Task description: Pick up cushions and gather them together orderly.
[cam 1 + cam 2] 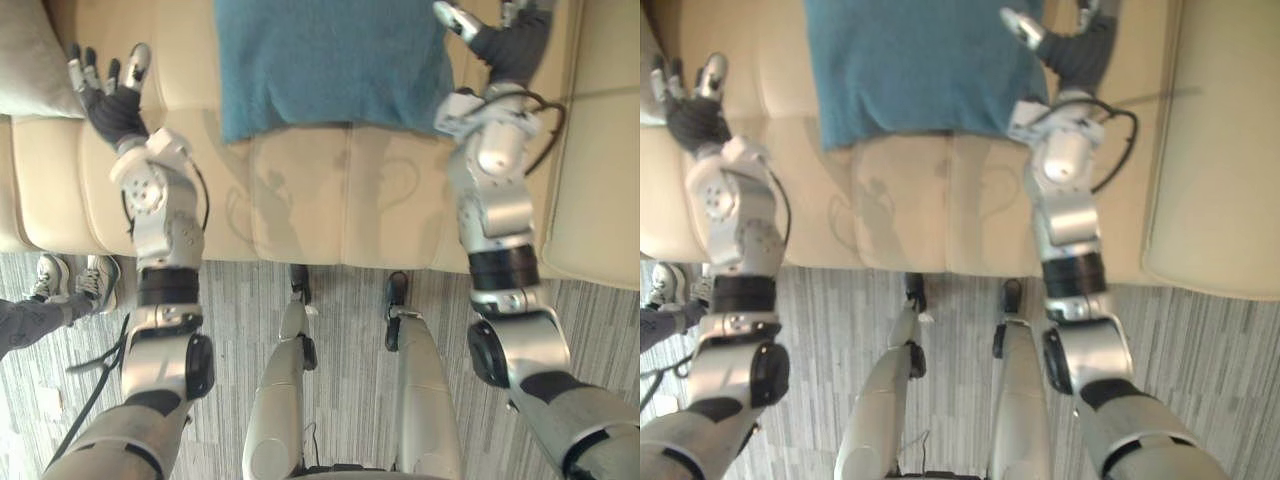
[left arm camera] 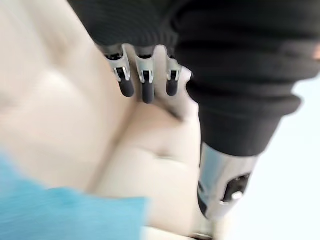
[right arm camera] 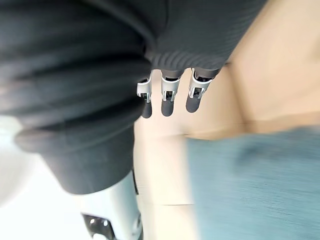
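A teal blue cushion (image 1: 330, 65) stands on the seat of a cream leather sofa (image 1: 300, 210), propped against its back. A pale grey cushion (image 1: 35, 60) rests at the sofa's left end. My left hand (image 1: 108, 90) hovers over the seat between the two cushions, fingers straight and spread, holding nothing. My right hand (image 1: 505, 40) is raised just past the teal cushion's right edge, open too, with its thumb (image 1: 455, 18) over the cushion's corner. The teal cushion (image 2: 60, 220) also shows beyond my left fingers (image 2: 145, 82), and beside my right fingers (image 3: 170, 95) as a blue patch (image 3: 255, 185).
The sofa's right armrest (image 1: 600, 150) stands close to my right arm. A person's shoes (image 1: 75, 280) and a leg are on the striped grey floor (image 1: 350, 300) at the lower left, near my left arm.
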Motion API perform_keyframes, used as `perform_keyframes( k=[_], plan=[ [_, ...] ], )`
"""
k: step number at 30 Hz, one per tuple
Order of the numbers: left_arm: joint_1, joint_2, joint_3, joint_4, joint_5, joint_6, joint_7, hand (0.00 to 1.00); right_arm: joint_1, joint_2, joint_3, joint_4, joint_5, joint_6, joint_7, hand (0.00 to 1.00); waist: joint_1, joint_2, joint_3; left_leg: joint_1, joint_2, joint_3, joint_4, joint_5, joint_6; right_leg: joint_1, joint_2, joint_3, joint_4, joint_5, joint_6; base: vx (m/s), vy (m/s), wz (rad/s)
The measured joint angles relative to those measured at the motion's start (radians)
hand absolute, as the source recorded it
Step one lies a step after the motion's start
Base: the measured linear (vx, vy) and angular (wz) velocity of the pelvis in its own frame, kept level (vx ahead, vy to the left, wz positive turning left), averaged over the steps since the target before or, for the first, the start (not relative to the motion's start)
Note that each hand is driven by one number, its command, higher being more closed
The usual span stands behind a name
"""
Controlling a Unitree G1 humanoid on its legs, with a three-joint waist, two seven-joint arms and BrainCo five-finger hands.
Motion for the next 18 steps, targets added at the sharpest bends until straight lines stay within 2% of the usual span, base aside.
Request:
perform_keyframes(
  k=[3,4,8,10,11,13,17,18],
  plan=[
    [0.182,-0.015,0.020,-0.063,-0.011,-0.017,-0.022,0.00,0.182,-0.041,0.030,-0.094,0.005,-0.023,0.065,0.00,-0.002,-0.012,-0.007,0.086,-0.004,0.017,0.002,-0.007,0.018,0.096,-0.004,-0.002,-0.026,-0.004,0.006,0.08,-0.027,-0.10],
    [0.274,-0.032,0.021,-0.096,-0.010,-0.019,-0.034,0.00,0.280,-0.063,0.055,-0.131,0.007,-0.031,0.109,0.00,-0.002,-0.020,-0.016,0.114,-0.002,0.018,0.010,-0.018,0.028,0.138,-0.001,-0.005,-0.045,-0.004,0.006,0.12,-0.043,-0.06],
    [0.529,-0.173,-0.018,-0.107,0.022,-0.013,-0.108,0.00,0.590,-0.065,0.122,-0.156,-0.011,-0.030,0.239,0.00,-0.004,-0.046,-0.066,0.208,-0.001,0.015,0.017,-0.056,0.040,0.275,0.008,-0.026,-0.119,-0.003,0.011,0.15,-0.040,-0.02],
    [0.663,-0.224,-0.064,-0.050,0.055,0.008,-0.173,0.00,0.739,0.006,0.133,-0.138,-0.043,-0.030,0.302,0.00,-0.005,-0.074,-0.111,0.272,0.007,0.022,0.020,-0.083,0.035,0.349,0.013,-0.022,-0.157,-0.004,0.014,0.15,-0.028,-0.19],
    [0.728,-0.247,-0.078,0.003,0.084,0.024,-0.205,0.00,0.813,0.065,0.137,-0.094,-0.052,-0.031,0.331,0.00,-0.008,-0.091,-0.152,0.301,0.007,0.034,0.024,-0.104,0.030,0.383,0.019,-0.011,-0.183,-0.006,0.017,0.12,-0.017,-0.30],
    [0.801,-0.281,-0.092,0.093,0.123,0.041,-0.241,0.00,0.889,0.135,0.136,0.003,-0.052,-0.032,0.358,0.00,-0.009,-0.108,-0.205,0.337,0.011,0.051,0.041,-0.135,0.024,0.430,0.025,0.004,-0.216,-0.005,0.021,0.12,-0.003,-0.33],
    [0.849,-0.356,-0.076,0.368,0.192,0.067,-0.282,0.00,0.995,0.238,0.078,0.314,-0.129,-0.018,0.370,0.00,-0.019,-0.098,-0.305,0.414,0.026,0.078,0.050,-0.172,0.017,0.531,0.040,0.014,-0.300,0.012,0.024,0.08,0.000,-0.19],
    [0.850,-0.360,-0.075,0.395,0.213,0.074,-0.283,0.00,0.997,0.246,0.068,0.347,-0.130,-0.015,0.370,0.00,-0.020,-0.096,-0.315,0.419,0.028,0.080,0.050,-0.175,0.015,0.539,0.043,0.017,-0.312,0.018,0.023,0.08,-0.006,-0.31]
  ],
)
